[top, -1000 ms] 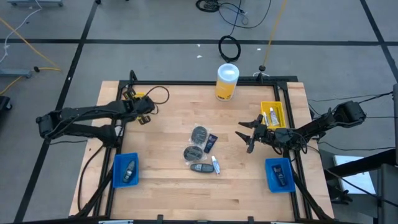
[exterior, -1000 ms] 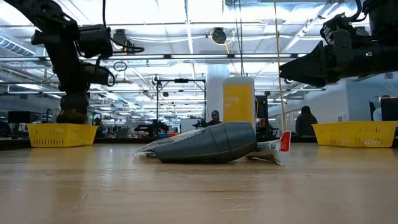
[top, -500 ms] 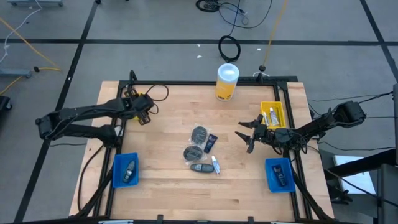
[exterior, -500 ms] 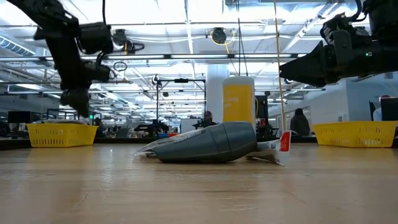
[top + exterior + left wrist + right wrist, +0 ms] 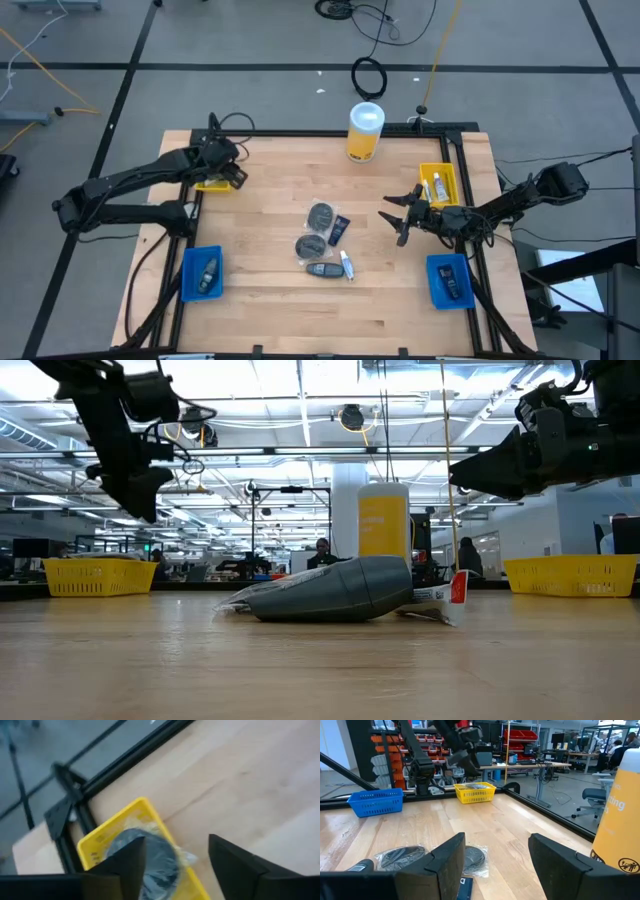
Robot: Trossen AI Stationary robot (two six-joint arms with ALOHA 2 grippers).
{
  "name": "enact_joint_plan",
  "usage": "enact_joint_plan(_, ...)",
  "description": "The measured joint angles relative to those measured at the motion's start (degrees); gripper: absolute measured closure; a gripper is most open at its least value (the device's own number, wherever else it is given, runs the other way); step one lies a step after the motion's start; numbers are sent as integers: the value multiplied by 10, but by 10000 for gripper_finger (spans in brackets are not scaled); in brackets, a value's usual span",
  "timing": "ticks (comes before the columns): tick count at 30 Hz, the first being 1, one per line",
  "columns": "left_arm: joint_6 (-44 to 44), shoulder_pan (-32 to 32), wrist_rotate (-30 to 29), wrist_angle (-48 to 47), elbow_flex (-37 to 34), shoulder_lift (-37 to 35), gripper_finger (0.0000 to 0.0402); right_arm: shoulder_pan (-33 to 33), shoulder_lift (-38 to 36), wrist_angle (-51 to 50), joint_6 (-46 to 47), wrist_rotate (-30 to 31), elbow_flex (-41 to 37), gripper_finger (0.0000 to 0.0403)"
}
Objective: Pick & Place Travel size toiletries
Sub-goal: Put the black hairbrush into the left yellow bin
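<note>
Loose toiletries lie flat mid-table: two wrapped dark grey discs (image 5: 322, 215) (image 5: 311, 246), a dark blue sachet (image 5: 340, 230), a dark oblong bottle (image 5: 322, 270) (image 5: 340, 590) and a white tube (image 5: 347, 265). Another wrapped disc (image 5: 145, 860) lies in the yellow tray (image 5: 210, 182) at the table's far left. My left gripper (image 5: 232, 172) (image 5: 175, 870) hangs open above that tray's inner side, holding nothing. My right gripper (image 5: 396, 216) (image 5: 495, 870) hovers open to the right of the pile, pointing at it.
A tall yellow cylinder with a white lid (image 5: 365, 130) stands at the far edge. A yellow tray (image 5: 438, 185) holding white tubes and a blue bin (image 5: 450, 280) sit on the right. A blue bin (image 5: 202, 273) holding a bottle sits near left. Bare wood surrounds the pile.
My left gripper has risen from just over the far-left yellow tray and tipped as the arm swung a little toward the far edge. The right arm and the pile have kept still.
</note>
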Motion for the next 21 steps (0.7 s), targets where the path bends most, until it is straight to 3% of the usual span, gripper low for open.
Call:
enact_joint_plan(7, 0, 88, 96, 39, 0, 64, 320, 0, 0, 0, 0, 0, 0, 193)
enact_joint_plan(11, -1, 117, 97, 10, 0, 115, 389, 0, 0, 0, 0, 0, 0, 193)
enact_joint_plan(21, -29, 153, 62, -57, 0, 157, 379, 0, 0, 0, 0, 0, 0, 193)
